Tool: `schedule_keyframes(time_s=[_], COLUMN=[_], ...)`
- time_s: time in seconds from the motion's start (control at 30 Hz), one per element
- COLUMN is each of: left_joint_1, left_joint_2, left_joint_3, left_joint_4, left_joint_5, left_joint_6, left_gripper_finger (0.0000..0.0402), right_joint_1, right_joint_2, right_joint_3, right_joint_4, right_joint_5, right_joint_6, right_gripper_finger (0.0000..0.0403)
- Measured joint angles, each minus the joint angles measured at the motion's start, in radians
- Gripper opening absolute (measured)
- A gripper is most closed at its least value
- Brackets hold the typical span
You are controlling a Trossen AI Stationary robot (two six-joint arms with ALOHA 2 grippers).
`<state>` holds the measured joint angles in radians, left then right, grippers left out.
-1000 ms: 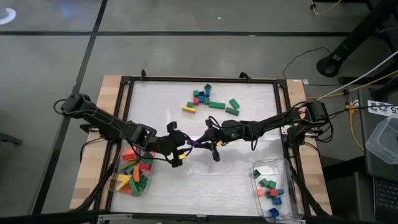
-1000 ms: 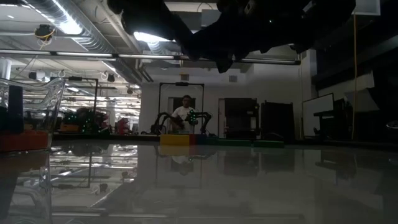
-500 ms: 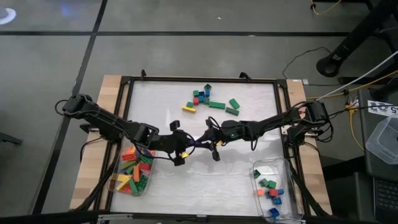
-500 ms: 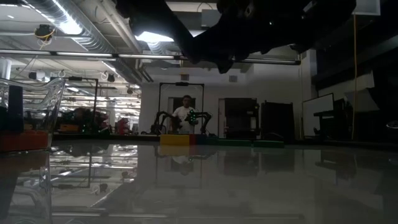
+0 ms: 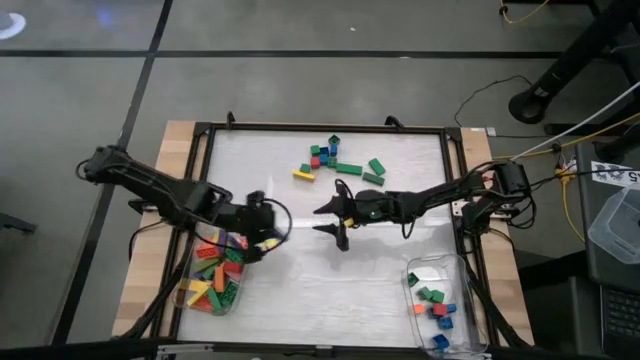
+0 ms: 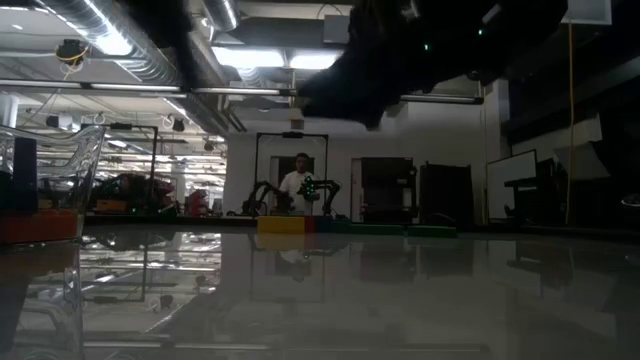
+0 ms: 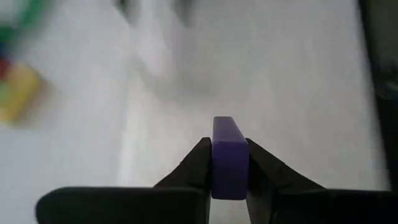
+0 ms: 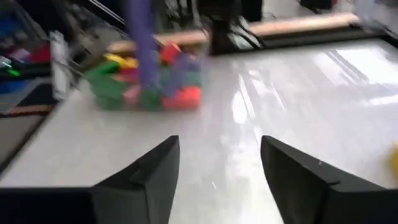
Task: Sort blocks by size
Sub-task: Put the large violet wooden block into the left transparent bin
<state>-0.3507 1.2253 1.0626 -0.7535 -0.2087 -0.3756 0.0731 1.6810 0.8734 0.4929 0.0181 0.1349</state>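
The left gripper (image 7: pixel 230 163) is clenched on a purple block (image 7: pixel 229 155), its jaws pressing the two broad faces with the block standing up between them. In the high view this gripper (image 5: pixel 262 232) hangs just beside the left tub (image 5: pixel 205 300), which sits at the desk's front left corner and is heaped with long blocks in red, yellow, orange and green. The right gripper (image 8: pixel 219 165) is released, jaws spread and nothing between them, over the middle of the desk (image 5: pixel 260 160). A loose pile of blocks (image 5: pixel 335 160) lies near the desk's back edge, and the right tub (image 5: pixel 412 272) at the front right corner holds a few short ones.

These blocks look like hard, light plastic: stiff, smooth-sided and likely to slip or twist if pinched near a corner. A grip across the flat long faces near the middle, as the purple one is held now, seems safest.

From above the purple block is hard to make out against the dark gripper. The low view shows the arms only as dark shapes overhead, with a person far off in the room. Both wrist views are blurred, so the tub contents there are only smears of colour.
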Motion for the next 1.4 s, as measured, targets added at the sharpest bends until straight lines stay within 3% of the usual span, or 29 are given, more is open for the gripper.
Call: schedule_keyframes(time_s=[0.1,0.27,0.37,0.53,0.77,1.13,1.4], left_joint_1=[-0.030,-0.114,-0.169,-0.215,-0.218,-0.218,-0.218], left_joint_2=[-0.054,-0.102,-0.107,-0.092,-0.092,-0.093,-0.093], left_joint_3=[0.000,-0.016,-0.039,-0.091,-0.212,-0.266,-0.266], left_joint_4=[-0.164,-0.333,-0.363,-0.384,-0.388,-0.380,-0.380], left_joint_5=[0.165,0.320,0.323,0.311,0.311,0.311,0.306], left_joint_6=[-0.138,-0.439,-0.583,-0.650,-0.750,-0.747,-0.751], left_gripper_finger=[0.0051,0.0055,0.0056,0.0057,0.0058,0.0059,0.0059], right_joint_1=[-0.049,-0.160,-0.229,-0.327,-0.424,-0.446,-0.447], right_joint_2=[-0.007,-0.007,-0.007,-0.007,-0.007,-0.007,-0.007], right_joint_3=[0.000,-0.001,-0.001,-0.002,-0.001,0.093,0.189], right_joint_4=[-0.080,-0.246,-0.367,-0.498,-0.546,-0.857,-0.974], right_joint_5=[0.012,0.031,0.031,0.030,0.026,0.017,0.092], right_joint_6=[0.000,0.054,0.112,0.201,0.228,0.132,0.040], right_gripper_finger=[0.0236,0.0238,0.0238,0.0238,0.0239,0.0239,0.0239])
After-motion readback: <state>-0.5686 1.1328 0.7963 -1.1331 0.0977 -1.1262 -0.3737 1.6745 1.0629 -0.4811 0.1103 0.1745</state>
